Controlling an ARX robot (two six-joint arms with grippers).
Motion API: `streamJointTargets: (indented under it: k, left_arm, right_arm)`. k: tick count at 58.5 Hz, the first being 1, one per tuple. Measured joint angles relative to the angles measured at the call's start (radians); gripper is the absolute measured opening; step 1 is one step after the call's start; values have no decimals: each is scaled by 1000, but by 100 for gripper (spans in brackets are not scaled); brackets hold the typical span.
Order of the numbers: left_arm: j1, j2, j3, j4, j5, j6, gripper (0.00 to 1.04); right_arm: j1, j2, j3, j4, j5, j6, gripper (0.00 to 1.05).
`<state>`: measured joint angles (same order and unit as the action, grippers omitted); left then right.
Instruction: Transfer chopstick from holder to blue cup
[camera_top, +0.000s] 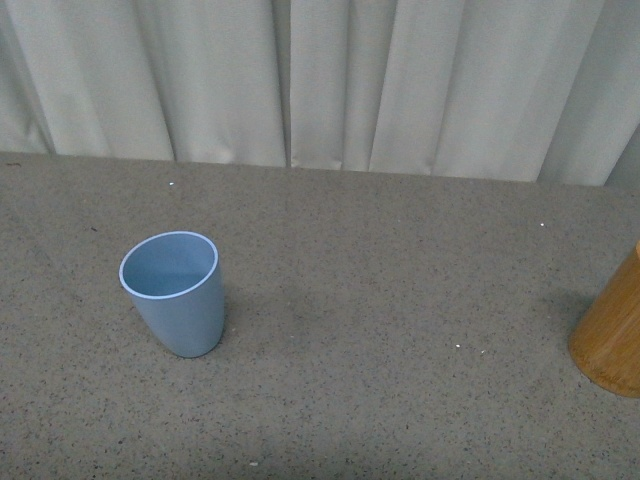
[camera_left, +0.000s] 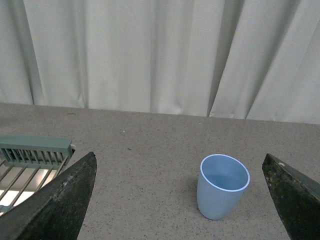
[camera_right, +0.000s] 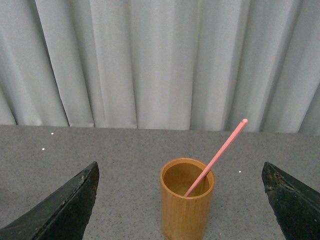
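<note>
The light blue cup (camera_top: 177, 291) stands upright and empty at the left of the grey speckled table; it also shows in the left wrist view (camera_left: 222, 185). The orange-tan wooden holder (camera_top: 612, 331) is cut off by the right edge of the front view. In the right wrist view the holder (camera_right: 186, 202) stands upright with one salmon-pink chopstick (camera_right: 217, 156) leaning out of it. My left gripper (camera_left: 180, 200) is open and empty, short of the cup. My right gripper (camera_right: 180, 200) is open and empty, short of the holder. Neither arm shows in the front view.
Pale pleated curtains (camera_top: 330, 80) hang behind the table's far edge. A grey-green slotted rack (camera_left: 32, 150) sits at the table's side in the left wrist view. The speckled table surface (camera_top: 400, 330) stretches between cup and holder.
</note>
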<state>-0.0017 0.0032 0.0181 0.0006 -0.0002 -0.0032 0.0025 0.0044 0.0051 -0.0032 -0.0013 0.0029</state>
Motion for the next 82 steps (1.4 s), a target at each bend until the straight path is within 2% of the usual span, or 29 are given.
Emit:
streamJointTargets:
  k: [82]
  left_arm:
    - [0,0,0,0,0,0,98]
  right_arm:
    - [0,0,0,0,0,0,95]
